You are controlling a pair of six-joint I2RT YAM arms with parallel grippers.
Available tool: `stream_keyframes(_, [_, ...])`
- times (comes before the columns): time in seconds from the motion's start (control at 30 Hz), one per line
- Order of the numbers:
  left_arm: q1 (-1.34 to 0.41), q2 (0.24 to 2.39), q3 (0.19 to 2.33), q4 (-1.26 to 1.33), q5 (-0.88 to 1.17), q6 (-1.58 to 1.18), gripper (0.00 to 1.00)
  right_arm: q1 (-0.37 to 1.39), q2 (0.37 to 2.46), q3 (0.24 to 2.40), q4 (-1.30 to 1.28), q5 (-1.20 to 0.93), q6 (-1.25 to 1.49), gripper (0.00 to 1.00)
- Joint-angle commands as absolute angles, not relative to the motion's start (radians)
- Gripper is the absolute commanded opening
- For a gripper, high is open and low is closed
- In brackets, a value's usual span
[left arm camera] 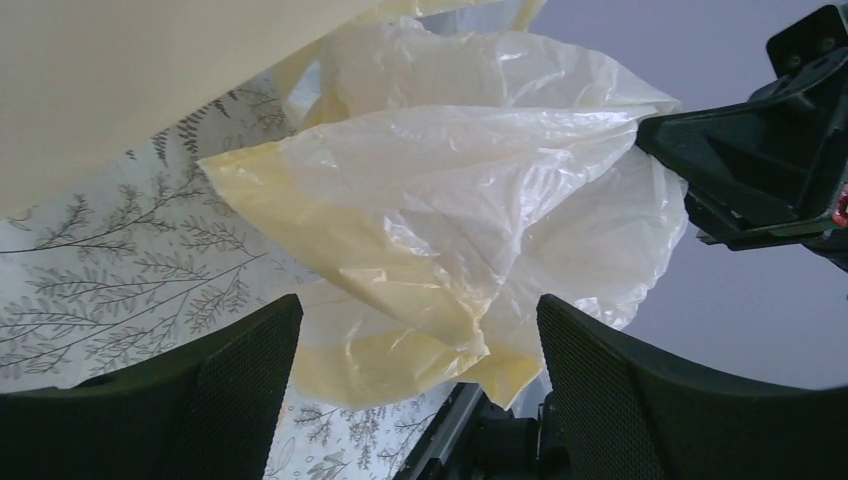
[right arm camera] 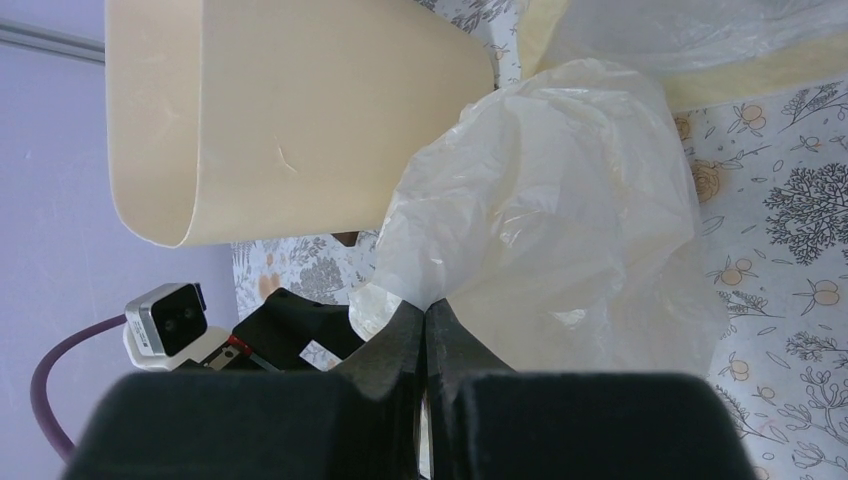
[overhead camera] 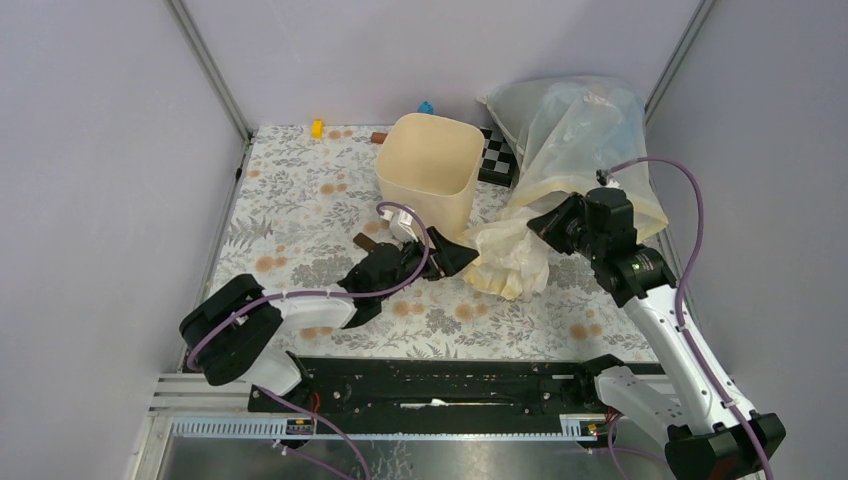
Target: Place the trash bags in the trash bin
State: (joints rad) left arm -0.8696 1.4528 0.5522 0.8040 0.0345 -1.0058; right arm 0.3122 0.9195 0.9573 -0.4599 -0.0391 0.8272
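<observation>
The right gripper [overhead camera: 538,222] is pinched shut on the bag [overhead camera: 510,258], bunched just beside the bin [overhead camera: 430,170]; the left gripper [overhead camera: 462,258] gapes wide, empty. I'd have it grab low, then both lift well above the bin.

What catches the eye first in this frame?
A crumpled cream-yellow trash bag sits mid-table, pinched by the right gripper, beside the big beige trash bin. The left gripper gapes open, facing the bag. A bulging clear sack slumps in the far right corner.
</observation>
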Motion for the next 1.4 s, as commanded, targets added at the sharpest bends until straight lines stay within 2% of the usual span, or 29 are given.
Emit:
stream_keyframes(0.0, [-0.877, 1.478, 0.567, 0.957, 0.068, -1.05, 0.86, 0.313, 0.905, 0.946, -0.414, -0.061, 0.83, 0.0])
stream_keyframes(0.23, [-0.862, 1.539, 0.564, 1.114, 0.153, -1.06, 0.56, 0.313, 0.886, 0.92, -0.39, -0.151, 0.792, 0.0])
stream_keyframes(0.3, [-0.839, 1.541, 0.537, 1.16, 0.158, -1.073, 0.39, 0.313, 0.881, 0.912, -0.39, -0.167, 0.768, 0.0])
stream_keyframes(0.33, [-0.828, 1.533, 0.52, 1.184, 0.159, -1.074, 0.28, 0.313, 0.878, 0.907, -0.39, -0.172, 0.74, 0.05])
stream_keyframes(0.37, [-0.815, 1.524, 0.508, 1.197, 0.161, -1.072, 0.12, 0.313, 0.878, 0.905, -0.391, -0.175, 0.72, 0.12])
stream_keyframes(0.4, [-0.806, 1.512, 0.504, 1.193, 0.167, -1.064, 0.0, 0.313, 0.879, 0.908, -0.395, -0.182, 0.684, 0.24])
stream_keyframes(0.47, [-0.795, 1.484, 0.509, 1.146, 0.183, -1.041, 0.0, 0.312, 0.9, 0.947, -0.442, -0.206, 0.576, 0.47])
stream_keyframes(0.5, [-0.793, 1.469, 0.515, 1.118, 0.185, -1.026, 0.0, 0.313, 0.915, 0.972, -0.473, -0.219, 0.524, 0.53])
stream_keyframes(0.53, [-0.793, 1.453, 0.521, 1.087, 0.182, -1.02, 0.0, 0.314, 0.931, 1.004, -0.51, -0.223, 0.472, 0.55])
stream_keyframes(0.67, [-0.793, 1.411, 0.54, 0.991, 0.17, -1.034, 0.0, 0.314, 0.926, 1.082, -0.577, -0.212, 0.342, 0.54])
stream_keyframes(0.8, [-0.791, 1.39, 0.54, 1.005, 0.192, -1.088, 0.0, 0.317, 0.895, 1.131, -0.528, -0.305, 0.289, 0.59])
stream_keyframes(1.03, [-0.785, 1.315, 0.549, 0.915, 0.173, -1.174, 0.0, 0.395, 0.961, 1.211, -0.495, -0.409, 0.234, 0.56])
stream_keyframes(1.17, [-0.785, 1.226, 0.59, 0.699, 0.078, -1.207, 0.0, 0.526, 0.985, 1.227, -0.479, -0.4, 0.21, 0.55])
stream_keyframes(1.27, [-0.787, 1.137, 0.621, 0.534, -0.023, -1.22, 0.0, 0.684, 0.996, 1.226, -0.471, -0.312, 0.18, 0.54])
stream_keyframes(1.37, [-0.787, 1.066, 0.6, 0.475, -0.102, -1.258, 0.0, 0.817, 0.989, 1.171, -0.422, -0.222, 0.172, 0.54])
